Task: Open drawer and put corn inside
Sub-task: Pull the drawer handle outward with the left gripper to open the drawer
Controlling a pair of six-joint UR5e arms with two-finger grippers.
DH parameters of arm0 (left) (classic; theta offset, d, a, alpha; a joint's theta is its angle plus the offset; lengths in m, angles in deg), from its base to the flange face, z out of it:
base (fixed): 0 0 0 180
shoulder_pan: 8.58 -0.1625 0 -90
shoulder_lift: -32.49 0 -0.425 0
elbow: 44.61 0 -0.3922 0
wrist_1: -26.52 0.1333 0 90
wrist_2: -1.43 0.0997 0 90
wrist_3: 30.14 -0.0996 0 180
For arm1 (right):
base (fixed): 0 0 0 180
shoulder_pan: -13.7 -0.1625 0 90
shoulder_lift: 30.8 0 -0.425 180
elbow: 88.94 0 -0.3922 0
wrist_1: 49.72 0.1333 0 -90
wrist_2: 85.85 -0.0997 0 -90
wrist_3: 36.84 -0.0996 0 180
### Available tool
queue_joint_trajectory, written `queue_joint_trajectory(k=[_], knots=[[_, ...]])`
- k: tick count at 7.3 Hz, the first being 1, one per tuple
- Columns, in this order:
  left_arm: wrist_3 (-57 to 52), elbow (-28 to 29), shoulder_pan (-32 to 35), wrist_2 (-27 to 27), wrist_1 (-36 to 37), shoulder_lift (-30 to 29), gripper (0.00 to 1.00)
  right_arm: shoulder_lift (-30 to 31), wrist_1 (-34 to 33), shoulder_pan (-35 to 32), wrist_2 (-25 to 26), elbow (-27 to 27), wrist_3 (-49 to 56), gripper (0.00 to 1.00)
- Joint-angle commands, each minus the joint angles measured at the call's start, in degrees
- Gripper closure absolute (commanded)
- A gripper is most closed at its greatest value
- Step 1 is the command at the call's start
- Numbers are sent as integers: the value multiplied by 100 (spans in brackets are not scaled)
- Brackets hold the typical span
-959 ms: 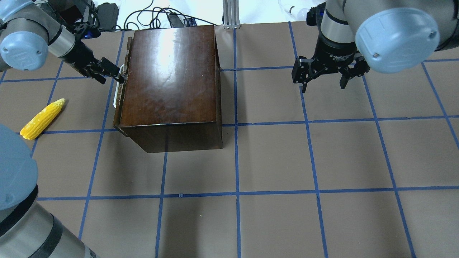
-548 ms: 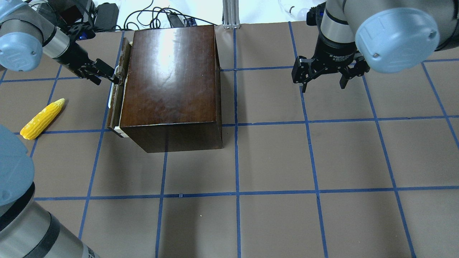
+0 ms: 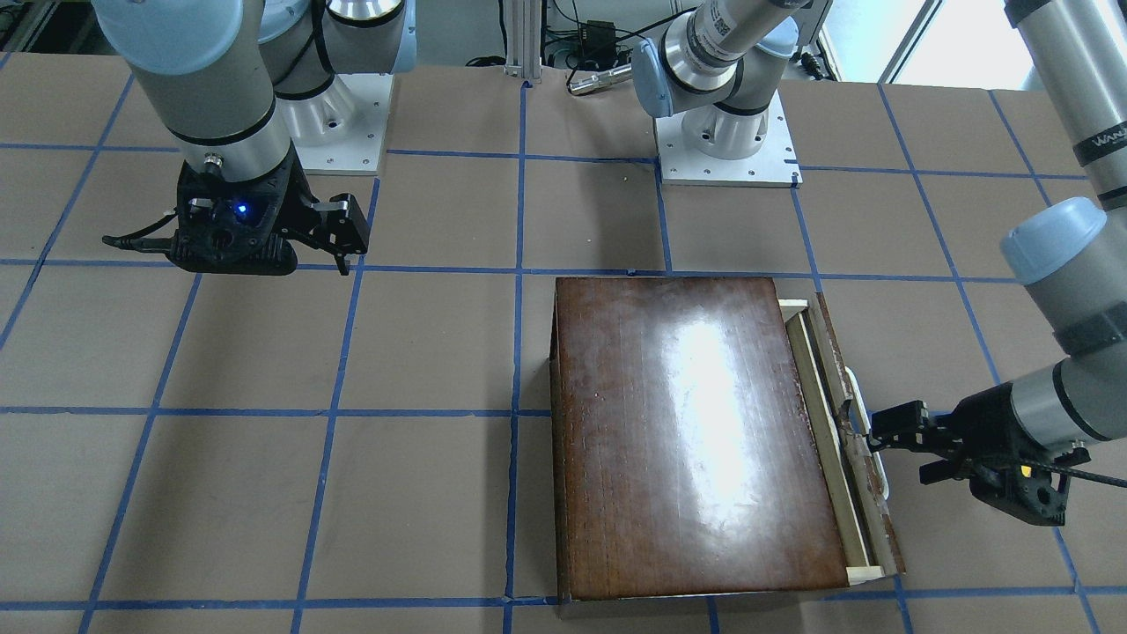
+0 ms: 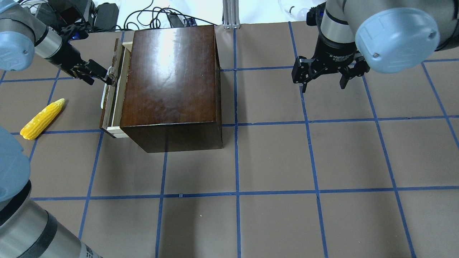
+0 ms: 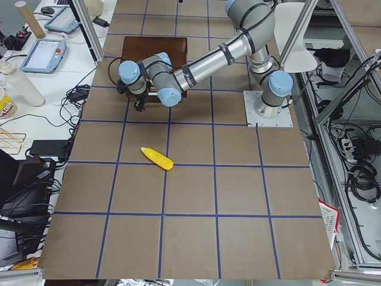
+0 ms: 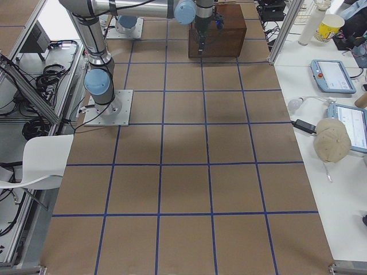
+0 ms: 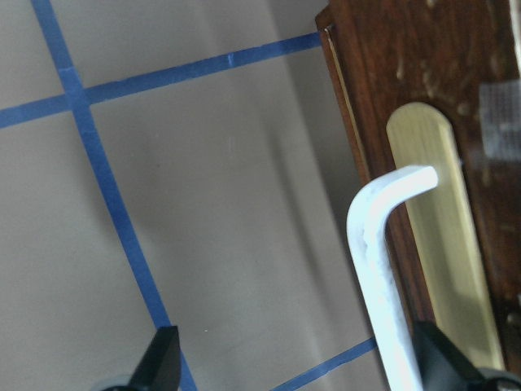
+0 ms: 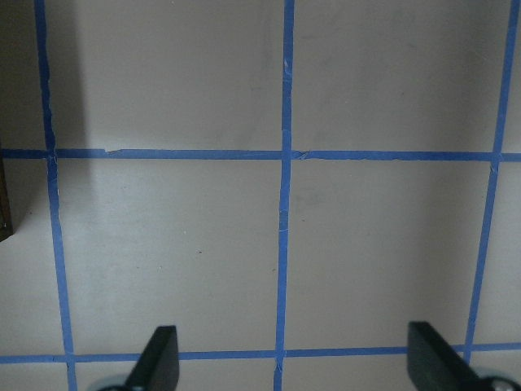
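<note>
The dark-brown box (image 4: 168, 79) stands at the back left of the table. Its drawer (image 4: 108, 96) is pulled out a short way to the left, and a strip of pale tray (image 3: 828, 440) shows. My left gripper (image 4: 107, 76) is at the white handle (image 7: 374, 261). Its fingers are spread, and one finger (image 7: 435, 362) sits against the handle, not clamped on it. The yellow corn (image 4: 42, 119) lies on the table left of the drawer, also seen in the exterior left view (image 5: 157, 158). My right gripper (image 4: 323, 87) hangs open and empty above the table, far right of the box.
Blue tape lines grid the brown table (image 4: 272, 161). Cables and an aluminium post (image 4: 229, 14) lie past the back edge behind the box. The arm bases (image 3: 726, 141) are bolted at the robot's side.
The drawer has slid further out to the left, and the left gripper has moved left with the handle. The corn and the right arm have not moved.
</note>
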Motion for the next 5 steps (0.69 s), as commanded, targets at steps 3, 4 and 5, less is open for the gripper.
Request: queue_joint_trajectory(k=[3,4,5], knots=[[-312,8,-128,99,-13,0,0,6,0,0,0,0,0,0],[-322,8,-128,99,-13,0,0,6,0,0,0,0,0,0],[-330,8,-128,160,-13,0,0,6,-9,0,0,0,0,0]])
